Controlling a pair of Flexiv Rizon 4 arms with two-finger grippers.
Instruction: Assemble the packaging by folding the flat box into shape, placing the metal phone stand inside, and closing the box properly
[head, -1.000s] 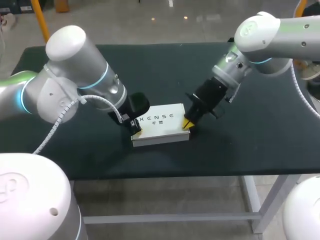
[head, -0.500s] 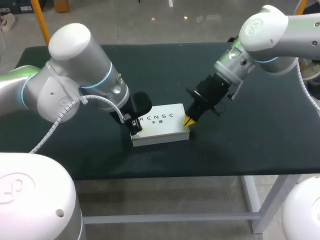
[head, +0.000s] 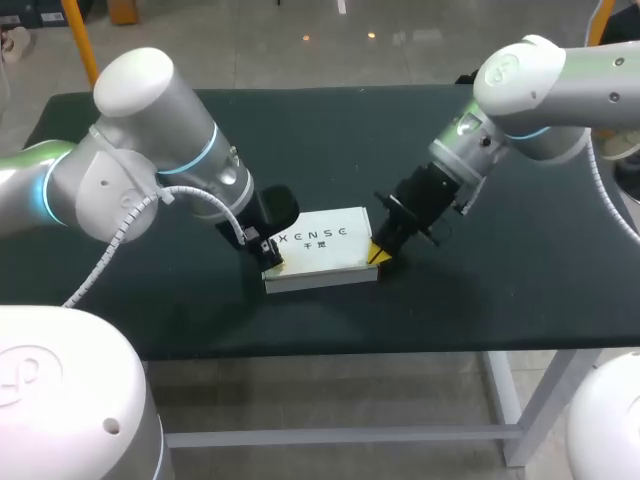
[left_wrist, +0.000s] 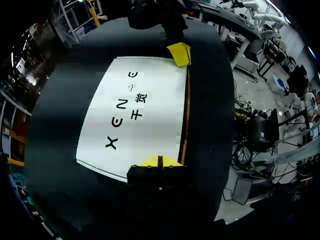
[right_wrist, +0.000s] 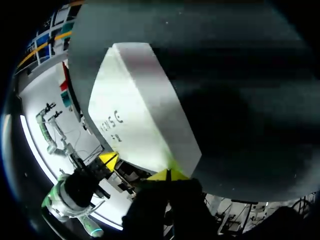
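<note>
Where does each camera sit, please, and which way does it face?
Head view: above and behind, looking down on the black table; both arms show, left fingers and right fingers at the white cardboard box's ends.
Left wrist view: along its shut fingers, across the box top.
Right wrist view: along its shut fingers, at a box corner.
Both wrist views share the box and the opposite fingers.
</note>
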